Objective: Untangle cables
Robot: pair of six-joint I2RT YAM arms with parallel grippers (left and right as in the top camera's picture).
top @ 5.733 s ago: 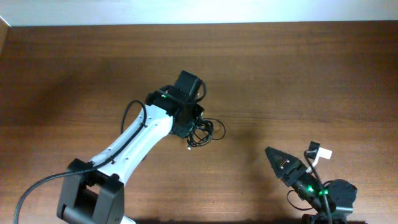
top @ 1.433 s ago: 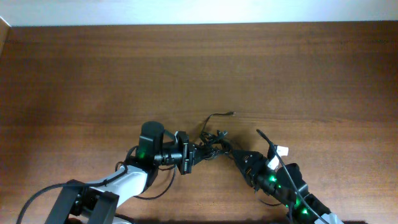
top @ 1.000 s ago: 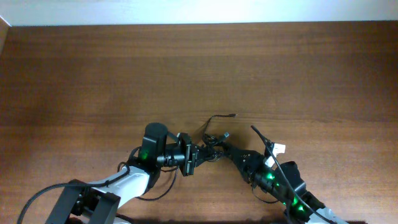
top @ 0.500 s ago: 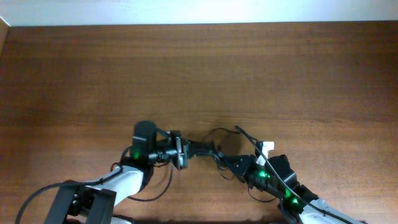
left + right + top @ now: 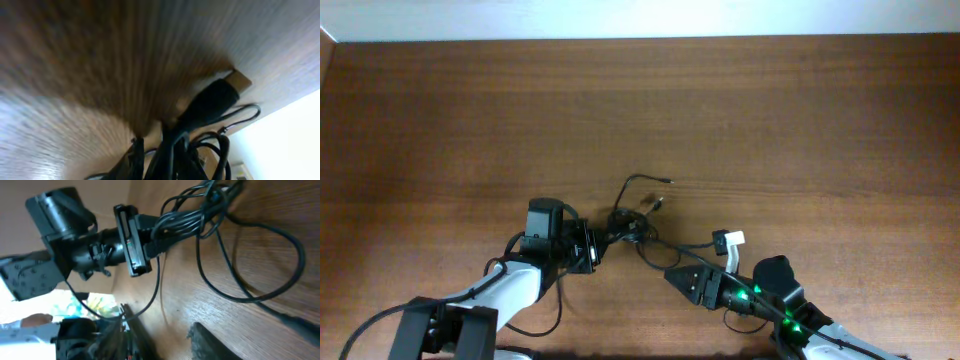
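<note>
The cables (image 5: 630, 222) are a knot of thin black cords at the front middle of the table. One strand arcs up to a plug tip (image 5: 669, 182). My left gripper (image 5: 600, 240) is shut on the left side of the knot. The left wrist view shows the cords (image 5: 200, 115) bunched against the jaws, with one plug end pointing away. My right gripper (image 5: 672, 273) sits just right of and below the knot and looks open, with bare wood between its fingers (image 5: 165, 330). In its view a loose loop (image 5: 280, 287) trails from the held cables (image 5: 185, 217), and the left gripper (image 5: 150, 242) shows.
The brown wooden table (image 5: 640, 110) stretches back to a pale wall edge. A white tag (image 5: 730, 238) on the right arm's own wiring sits just right of the cables. Both arms crowd the front edge.
The left gripper has pulled the knot leftward across the table. The right gripper has drawn back down and away from the knot, and the free strand has swung left.
</note>
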